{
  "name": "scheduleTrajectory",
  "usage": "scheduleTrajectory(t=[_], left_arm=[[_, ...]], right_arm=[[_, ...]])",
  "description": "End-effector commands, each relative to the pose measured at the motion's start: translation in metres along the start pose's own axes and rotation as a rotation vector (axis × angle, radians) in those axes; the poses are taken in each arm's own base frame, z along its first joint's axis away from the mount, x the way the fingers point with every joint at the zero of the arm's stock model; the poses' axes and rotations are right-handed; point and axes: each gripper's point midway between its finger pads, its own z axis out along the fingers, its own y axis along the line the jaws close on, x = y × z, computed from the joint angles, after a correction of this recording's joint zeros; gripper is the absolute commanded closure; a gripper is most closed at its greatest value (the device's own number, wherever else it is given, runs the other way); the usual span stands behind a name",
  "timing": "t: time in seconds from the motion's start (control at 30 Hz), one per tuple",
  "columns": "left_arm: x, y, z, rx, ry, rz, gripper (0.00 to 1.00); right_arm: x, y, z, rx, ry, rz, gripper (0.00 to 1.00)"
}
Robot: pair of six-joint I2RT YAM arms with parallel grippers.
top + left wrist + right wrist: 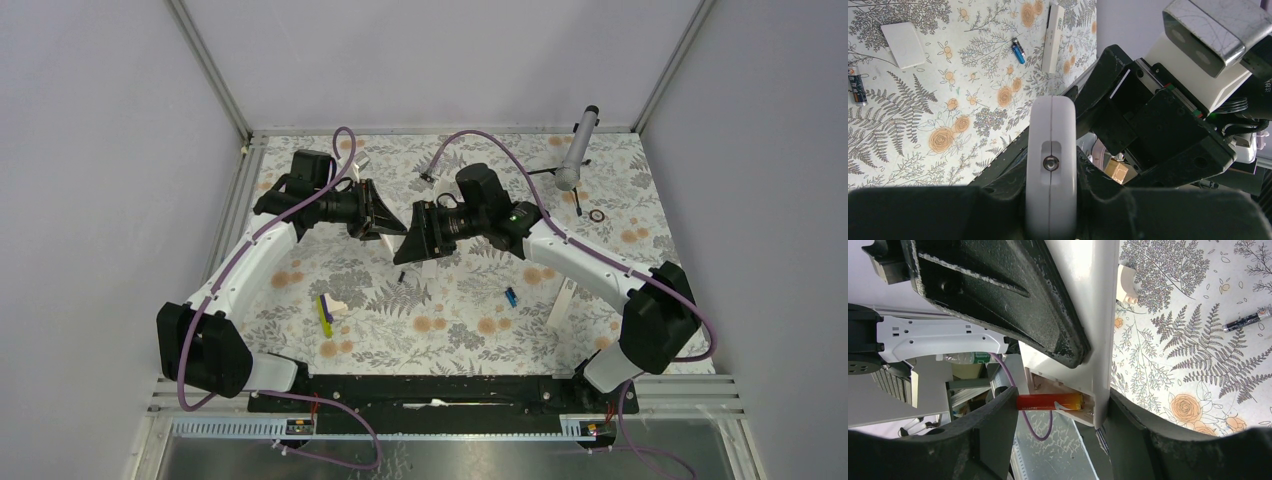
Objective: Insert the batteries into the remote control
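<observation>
Remote control (1050, 130) gripped from both sides

Above the flowered desk (450, 340), the left hand (385, 228) is clamped tight on the remote control. The right hand (1063, 405) is closed across its end and an orange-red cylinder (1048, 401) lodged there. The red-and-black battery (857, 85) and the blue battery (1018, 50) lie on the desk, well apart.

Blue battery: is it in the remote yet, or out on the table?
Out. The blue battery lies on its side on the table, next to a white bar, well apart from the remote control.
</observation>
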Motion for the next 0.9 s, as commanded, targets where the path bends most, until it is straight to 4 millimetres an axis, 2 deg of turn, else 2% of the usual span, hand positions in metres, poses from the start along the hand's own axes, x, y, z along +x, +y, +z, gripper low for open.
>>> scheduleTrajectory(t=[0.0,0.1,0.17,0.43,0.63,0.87], left_arm=[[-0.004,-0.023,-0.008,0.055,-0.019,0.059,1.00],[-0.004,-0.023,-0.008,0.054,-0.021,0.060,1.00],[-0.004,-0.023,-0.008,0.053,-0.021,0.059,1.00],[-0.006,-0.023,-0.008,0.051,-0.025,0.059,1.00],[-0.006,-0.022,-0.007,0.051,-0.022,0.058,1.00],[-0.007,-0.021,-0.006,0.047,-0.023,0.057,1.00]], right_arm=[[-0.017,0.010,0.000,-0.010,-0.044,-0.026,0.49],[-0.015,0.003,0.002,0.023,-0.026,-0.019,0.37],[-0.015,0.000,0.003,0.030,-0.023,-0.012,0.33],[-0.015,-0.008,0.006,0.063,-0.025,0.017,0.32],[-0.017,-0.006,0.006,0.057,-0.032,0.004,0.29],[-0.017,0.002,0.005,0.009,-0.042,-0.014,0.33]])
